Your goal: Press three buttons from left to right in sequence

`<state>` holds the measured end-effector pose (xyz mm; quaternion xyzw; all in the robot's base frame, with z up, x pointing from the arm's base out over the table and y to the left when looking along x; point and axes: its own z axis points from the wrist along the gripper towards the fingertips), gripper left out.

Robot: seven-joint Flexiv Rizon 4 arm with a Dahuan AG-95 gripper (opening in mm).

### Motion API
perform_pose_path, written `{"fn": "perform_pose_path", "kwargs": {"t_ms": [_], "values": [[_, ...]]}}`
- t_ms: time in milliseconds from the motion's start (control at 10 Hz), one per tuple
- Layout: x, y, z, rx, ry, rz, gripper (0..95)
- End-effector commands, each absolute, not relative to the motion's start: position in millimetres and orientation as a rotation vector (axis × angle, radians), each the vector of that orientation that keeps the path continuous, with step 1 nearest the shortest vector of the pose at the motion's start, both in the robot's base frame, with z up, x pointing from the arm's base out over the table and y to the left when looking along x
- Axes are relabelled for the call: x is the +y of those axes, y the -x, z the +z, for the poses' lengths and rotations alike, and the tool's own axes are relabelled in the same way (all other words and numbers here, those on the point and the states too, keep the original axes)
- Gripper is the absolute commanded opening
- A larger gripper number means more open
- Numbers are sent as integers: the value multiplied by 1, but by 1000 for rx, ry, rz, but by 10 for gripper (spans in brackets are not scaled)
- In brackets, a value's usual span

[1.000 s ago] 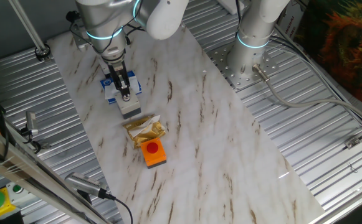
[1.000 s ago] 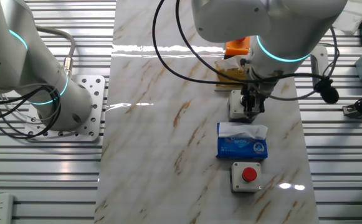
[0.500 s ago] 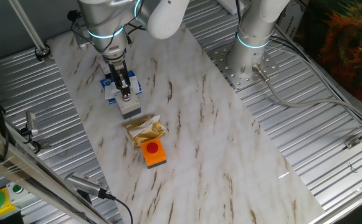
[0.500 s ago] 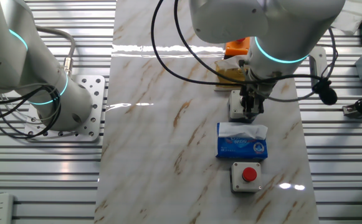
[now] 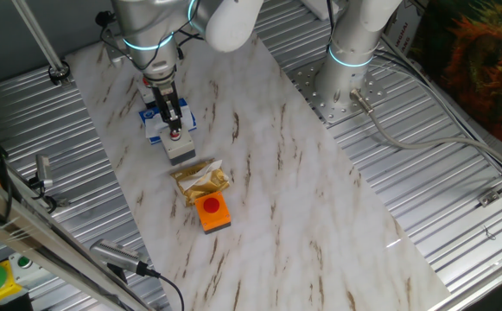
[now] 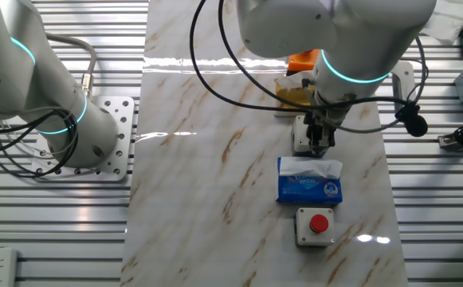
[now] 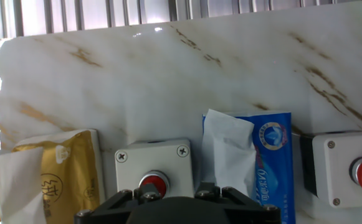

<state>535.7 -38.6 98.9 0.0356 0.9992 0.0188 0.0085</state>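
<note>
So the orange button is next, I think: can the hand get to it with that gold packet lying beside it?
Probably yes. The orange button has its red cap bare from above; the gold packet lies beside it, not over it, between it and the hand.

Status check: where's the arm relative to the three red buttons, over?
Gripper directly over the middle grey-white button box; fingers' state not visible. Orange-based button and far grey-white button sit clear. Blue-and-white tissue pack and gold packet lie between boxes, not blocking.

Bright, even overhead light is filling all views. Glare is streaking across the marble table (image 6: 185,64) and the far edge in the hand view. Shadows are staying soft. The gripper housing is blurring at the hand view's bottom.
</note>
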Motion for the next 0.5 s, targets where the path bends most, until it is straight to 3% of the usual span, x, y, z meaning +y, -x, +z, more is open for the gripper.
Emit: {"fn": "perform_pose_path", "kwargs": {"t_ms": [100,500], "values": [[-39,-535,97,3116,-111,64,380],[-41,-537,91,3094,-119,86,380]]}}
